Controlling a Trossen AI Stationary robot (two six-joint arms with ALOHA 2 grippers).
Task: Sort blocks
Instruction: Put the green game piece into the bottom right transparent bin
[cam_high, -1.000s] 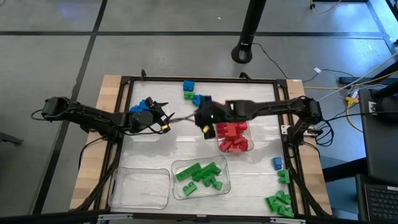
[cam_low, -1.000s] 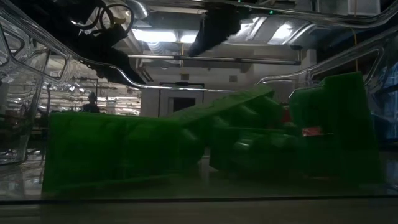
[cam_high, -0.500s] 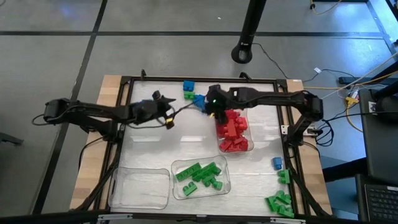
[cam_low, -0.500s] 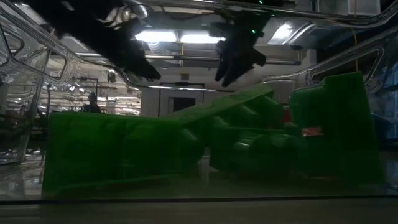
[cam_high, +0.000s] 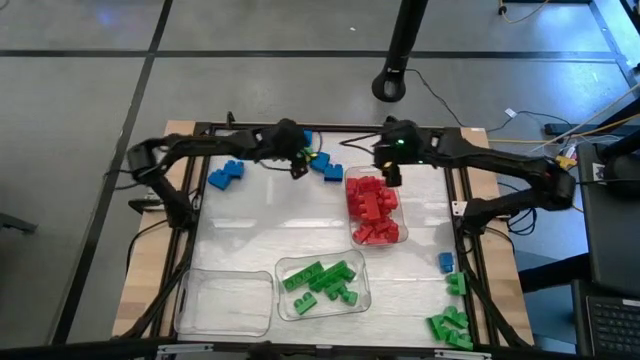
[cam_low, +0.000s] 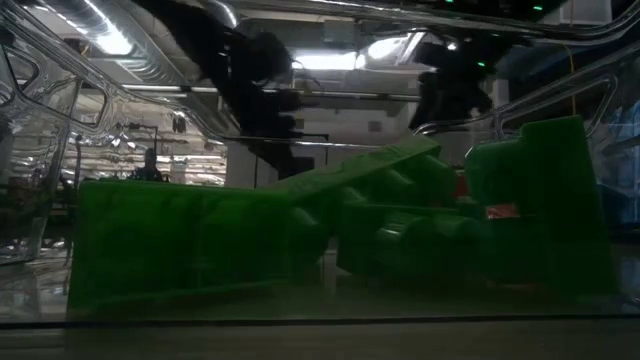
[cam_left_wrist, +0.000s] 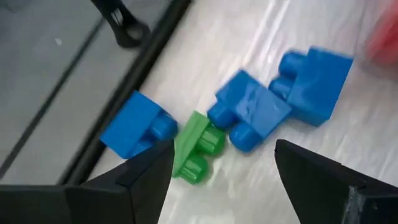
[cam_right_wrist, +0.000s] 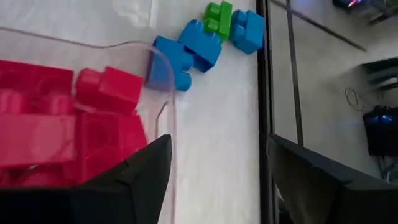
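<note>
My left gripper (cam_high: 298, 163) hangs open over the table's far edge, just above a small group of loose blocks: a blue block (cam_left_wrist: 134, 124), a green block (cam_left_wrist: 196, 149) and two more blue blocks (cam_left_wrist: 249, 115). My right gripper (cam_high: 390, 174) hangs open over the far end of the clear tray (cam_high: 400, 232) holding the red blocks (cam_right_wrist: 62, 124). Neither gripper has anything between its fingers. A pair of blue blocks (cam_high: 225, 175) lies on the table at the far left. Green blocks (cam_high: 322, 283) fill a second tray near the front.
An empty clear tray (cam_high: 225, 303) stands at the near left. Loose blocks lie near the right edge: a blue block (cam_high: 445, 262) and green blocks (cam_high: 450, 328). A black frame (cam_high: 440, 131) rims the table. The table's middle is bare white sheet.
My left gripper has swung from beside the blue pair at the left toward the far edge and the right, ending over the blue and green group. My right gripper has moved from left of the red tray toward the right and far edges. No block has moved.
</note>
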